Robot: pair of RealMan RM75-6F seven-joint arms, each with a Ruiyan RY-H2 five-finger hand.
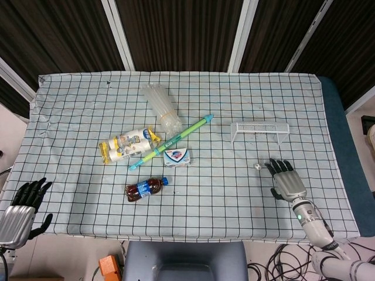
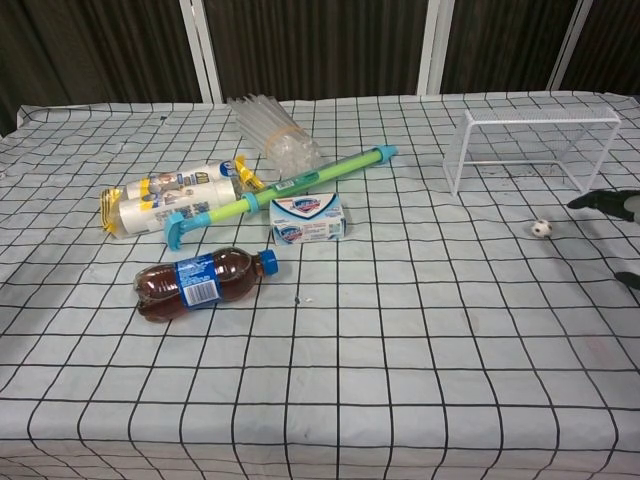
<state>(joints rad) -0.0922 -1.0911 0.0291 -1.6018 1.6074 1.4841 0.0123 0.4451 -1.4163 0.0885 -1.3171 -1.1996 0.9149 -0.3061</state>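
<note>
black and white, tiny, lying on the checked cloth (image 1: 234,199) just off the fingertips of the right hand (image 1: 287,182): a little football (image 1: 256,166), close to the fingers but apart from them, with a sliver of cloth showing between. spread and flat over the table, that right hand, fingers apart, gripping nothing; only its dark fingertips seen at the right edge of the chest view, near the football (image 2: 541,228). beyond the ball and the hand, further from the robot: a white wire goal (image 1: 261,130), upright, open side toward the hand.

well off to the left of the right hand, a loose cluster. nearest the robot, a small bottle of dark drink (image 1: 146,188) on its side, blue cap and label. past it, a white and blue soap box (image 1: 177,156), with a long green and blue water squirter (image 1: 171,141) lying slantwise right behind it. beside that, two white tubes with yellow ends (image 1: 124,146), side by side. furthest back, a clear bundle of long, thin plastic tubes (image 1: 162,109), lying down.

at the near left corner, off the table edge: the left hand (image 1: 21,209), fingers parted, holding nothing, far from every object.
</note>
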